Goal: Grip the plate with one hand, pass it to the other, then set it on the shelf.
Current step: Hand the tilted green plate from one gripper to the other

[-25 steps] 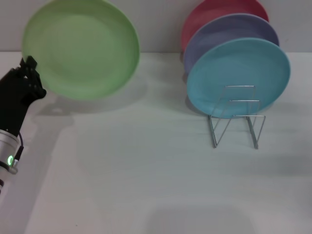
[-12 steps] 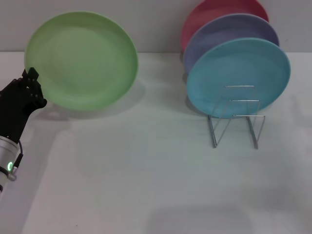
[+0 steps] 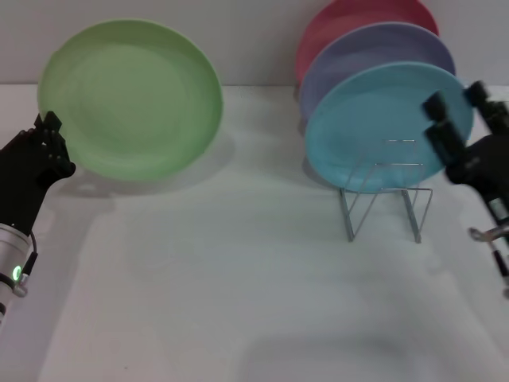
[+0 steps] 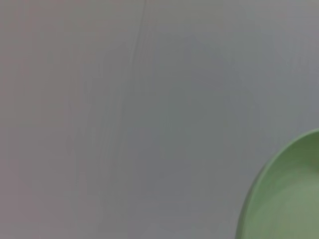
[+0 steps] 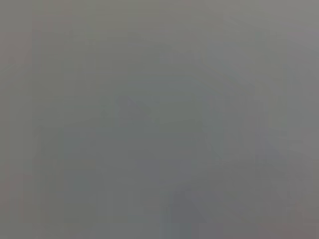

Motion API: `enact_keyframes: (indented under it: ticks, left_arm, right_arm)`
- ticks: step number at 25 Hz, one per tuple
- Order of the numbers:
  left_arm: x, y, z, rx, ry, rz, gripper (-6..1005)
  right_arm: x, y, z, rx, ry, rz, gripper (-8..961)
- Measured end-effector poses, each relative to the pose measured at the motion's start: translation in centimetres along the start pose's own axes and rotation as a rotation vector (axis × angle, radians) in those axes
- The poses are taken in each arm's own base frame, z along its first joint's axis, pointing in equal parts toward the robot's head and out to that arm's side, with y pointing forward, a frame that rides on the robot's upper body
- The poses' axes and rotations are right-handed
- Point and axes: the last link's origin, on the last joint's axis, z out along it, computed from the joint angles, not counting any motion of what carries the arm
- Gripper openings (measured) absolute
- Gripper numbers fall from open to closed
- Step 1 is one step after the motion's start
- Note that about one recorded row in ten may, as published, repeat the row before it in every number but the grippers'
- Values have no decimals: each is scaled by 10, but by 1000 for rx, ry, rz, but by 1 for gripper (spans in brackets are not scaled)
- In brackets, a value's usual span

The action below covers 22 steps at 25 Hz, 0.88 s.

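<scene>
Left gripper, lower left of frame: clamped on lower-left rim of green plate.

Right gripper, right edge: fingers spread, nothing held.

Green plate, upper left: held aloft, near-upright, face toward camera. Round, no long axis. Judged light, stiff, smooth; rim best taken opposite existing grip.

Wire rack, right of centre: sky-blue plate held.

Head camera high, facing forward and down over the white table to its far wall, left wrist camera close beside the green plate, shared with the head view, right wrist view blank grey
</scene>
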Motion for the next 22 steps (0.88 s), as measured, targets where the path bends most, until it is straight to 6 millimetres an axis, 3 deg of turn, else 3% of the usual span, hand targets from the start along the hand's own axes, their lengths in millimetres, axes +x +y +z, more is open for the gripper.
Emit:
enact_keyframes:
  ticks: [9,14,22]
  left_arm:
    - [0,3,2,-6,0,7,33]
    - [-3,7,-4,14,1,18,33]
    - [-6,17,-18,43,19,52,33]
  right_arm:
    - [20,50,21,-141,85,-31,666]
    - [29,66,37,-199,143,-23,666]
    - [38,76,54,-234,213,-26,667]
